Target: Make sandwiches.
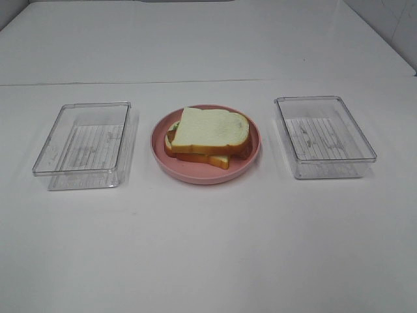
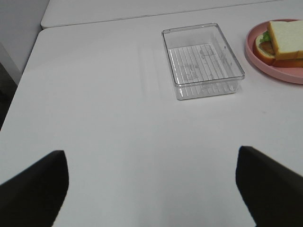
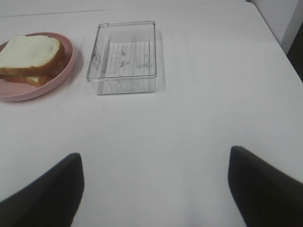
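Resting on the pink plate, the sandwich hides most of its filling under the top bread slice; lettuce peeks out. Clear trays flank it. Left gripper and right gripper are spread wide, empty, fingertips cropped.
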Controlling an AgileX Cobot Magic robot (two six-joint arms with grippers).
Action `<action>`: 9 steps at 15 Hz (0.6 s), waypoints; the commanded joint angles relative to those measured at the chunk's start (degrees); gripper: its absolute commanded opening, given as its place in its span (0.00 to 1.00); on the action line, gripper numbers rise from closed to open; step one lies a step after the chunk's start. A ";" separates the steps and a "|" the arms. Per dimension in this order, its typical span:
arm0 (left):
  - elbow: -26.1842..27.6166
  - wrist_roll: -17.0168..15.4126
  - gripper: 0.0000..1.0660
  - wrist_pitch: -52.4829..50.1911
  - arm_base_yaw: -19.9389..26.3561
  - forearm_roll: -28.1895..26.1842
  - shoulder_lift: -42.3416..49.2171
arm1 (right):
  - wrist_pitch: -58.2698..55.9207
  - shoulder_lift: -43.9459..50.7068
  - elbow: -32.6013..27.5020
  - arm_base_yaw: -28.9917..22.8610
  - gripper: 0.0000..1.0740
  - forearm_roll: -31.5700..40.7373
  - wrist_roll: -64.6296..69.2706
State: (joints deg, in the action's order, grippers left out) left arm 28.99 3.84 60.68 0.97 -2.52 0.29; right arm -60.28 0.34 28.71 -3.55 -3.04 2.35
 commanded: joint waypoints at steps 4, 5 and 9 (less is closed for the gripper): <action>-0.34 0.00 0.84 -0.69 0.29 -0.34 1.20 | -0.06 0.69 -0.17 0.00 0.73 -0.46 0.63; -0.34 0.00 0.84 -0.69 0.29 -0.34 1.20 | -0.06 0.69 -0.17 0.00 0.73 -0.46 0.63; -0.34 0.00 0.84 -0.69 0.29 -0.34 1.20 | -0.06 0.74 -0.17 0.06 0.73 -0.40 0.63</action>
State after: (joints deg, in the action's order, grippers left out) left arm 28.99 3.84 60.68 0.97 -2.52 0.29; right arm -60.28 0.34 28.71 -3.55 -3.21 2.41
